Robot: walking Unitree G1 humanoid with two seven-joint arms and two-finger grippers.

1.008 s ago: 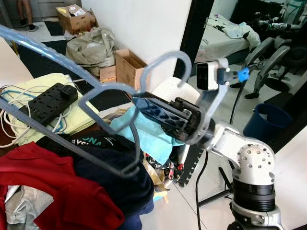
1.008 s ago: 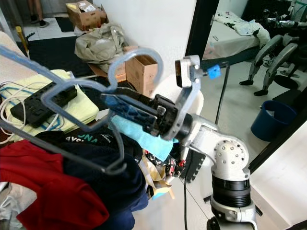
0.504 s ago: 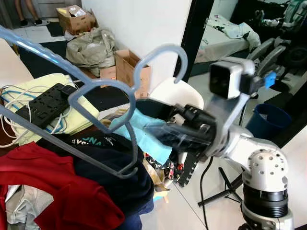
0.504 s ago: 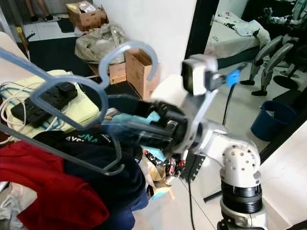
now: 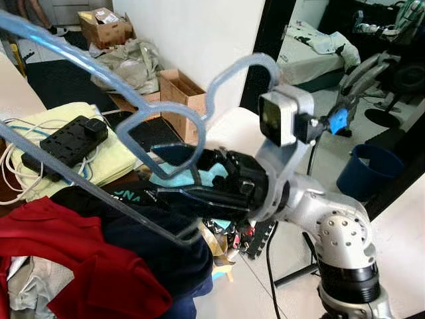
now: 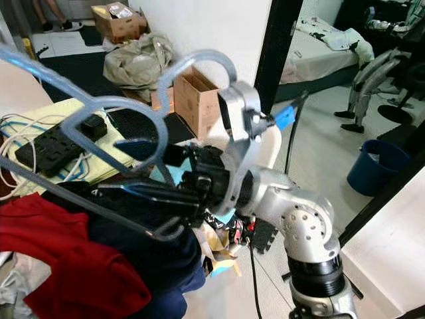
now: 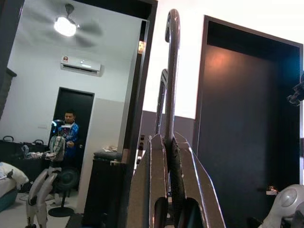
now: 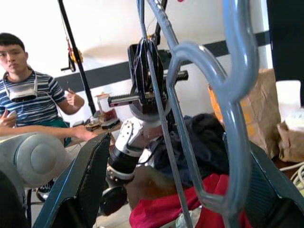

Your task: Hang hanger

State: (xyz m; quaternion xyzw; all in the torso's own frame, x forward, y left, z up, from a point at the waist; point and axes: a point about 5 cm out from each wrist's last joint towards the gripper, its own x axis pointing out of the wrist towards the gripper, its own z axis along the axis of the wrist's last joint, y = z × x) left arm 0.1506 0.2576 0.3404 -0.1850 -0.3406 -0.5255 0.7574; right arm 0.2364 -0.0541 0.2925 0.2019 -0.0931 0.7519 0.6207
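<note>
A pale blue plastic hanger (image 5: 242, 63) is held up in front of me, hook uppermost, above a heap of clothes. My left gripper (image 7: 168, 137) is shut on one of the hanger's (image 7: 172, 71) bars, and it also shows from the right wrist as the left gripper (image 8: 146, 61) clamped on that bar. My right gripper (image 5: 169, 176) reaches in from the right, open, one finger above and one below the lower bar near the hanger's neck. From the right wrist the hanger (image 8: 232, 118) stands between the two spread fingers (image 8: 80, 180).
Red and dark blue clothes (image 5: 80, 266) are piled below the hanger. A black power strip (image 5: 66, 143) lies on a yellow towel. Cardboard boxes (image 5: 176, 93) stand by the wall, and a blue bin (image 5: 372, 173) sits at the right. A seated person (image 8: 28, 95) is nearby.
My right wrist has turned and its fingers are now spread about the hanger's lower bar. The hanger's hook has shifted slightly up and to the right.
</note>
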